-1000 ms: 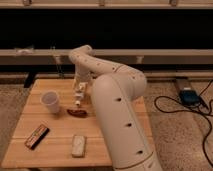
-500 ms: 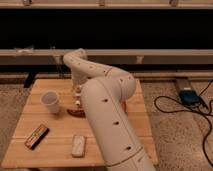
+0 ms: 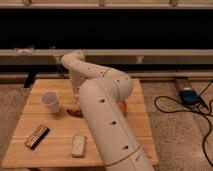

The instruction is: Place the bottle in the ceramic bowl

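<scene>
Reaching over the wooden table [image 3: 45, 117], the arm [image 3: 102, 107] hides the gripper, which sits low behind the forearm left of the ceramic bowl [image 3: 75, 113]; only the bowl's right side shows, right of the arm. The bottle is hidden

Count on and around my table: six single items, one gripper.

One gripper [image 3: 76, 100], mine, low over the wooden table [image 3: 37, 89] and mostly hidden behind my own arm. One ceramic bowl [image 3: 74, 113], right of the gripper, showing only as an orange-red sliver on the right side of my arm. One dark brown item, just left of my arm. One white cup [image 3: 50, 101], near the gripper, off to its side. One pale flat block [image 3: 78, 145] and one dark flat bar [image 3: 36, 136], both well away from the gripper at the table's near edge. One blue box [image 3: 189, 95] on the floor, farthest from the gripper.
</scene>
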Robot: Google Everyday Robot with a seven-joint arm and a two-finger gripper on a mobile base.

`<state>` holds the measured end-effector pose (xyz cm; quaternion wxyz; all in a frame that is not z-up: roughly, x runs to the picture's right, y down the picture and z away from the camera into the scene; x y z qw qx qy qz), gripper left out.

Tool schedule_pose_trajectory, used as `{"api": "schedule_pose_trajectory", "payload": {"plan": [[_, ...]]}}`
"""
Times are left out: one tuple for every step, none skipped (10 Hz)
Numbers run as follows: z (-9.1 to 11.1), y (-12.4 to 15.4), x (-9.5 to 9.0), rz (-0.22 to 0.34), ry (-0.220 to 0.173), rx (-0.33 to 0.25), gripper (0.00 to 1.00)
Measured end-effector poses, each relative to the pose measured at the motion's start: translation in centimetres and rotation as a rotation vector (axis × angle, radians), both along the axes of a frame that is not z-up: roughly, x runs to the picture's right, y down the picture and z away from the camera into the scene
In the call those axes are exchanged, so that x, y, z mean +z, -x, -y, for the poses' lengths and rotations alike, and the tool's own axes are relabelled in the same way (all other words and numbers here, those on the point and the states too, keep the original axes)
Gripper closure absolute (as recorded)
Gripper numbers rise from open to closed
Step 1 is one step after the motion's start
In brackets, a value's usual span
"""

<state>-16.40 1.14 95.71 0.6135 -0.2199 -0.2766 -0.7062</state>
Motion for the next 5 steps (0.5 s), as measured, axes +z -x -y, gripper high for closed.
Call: {"api": "schedule_pose_trajectory", "payload": {"plan": [[0.4, -0.5, -1.0, 0.019, -0.008, 0.004, 0.98], [1.1, -1.0, -2.5, 0.042, -0.023, 0.016, 1.0], [1.7, -1.9, -4.1, 0.061, -0.04, 0.028, 1.0], [2.2, -3.2, -5.5, 0.072, -0.055, 0.039, 1.0], [2.3, -4.8, -6.8, 0.078, -0.068, 0.049, 1.0]]}}
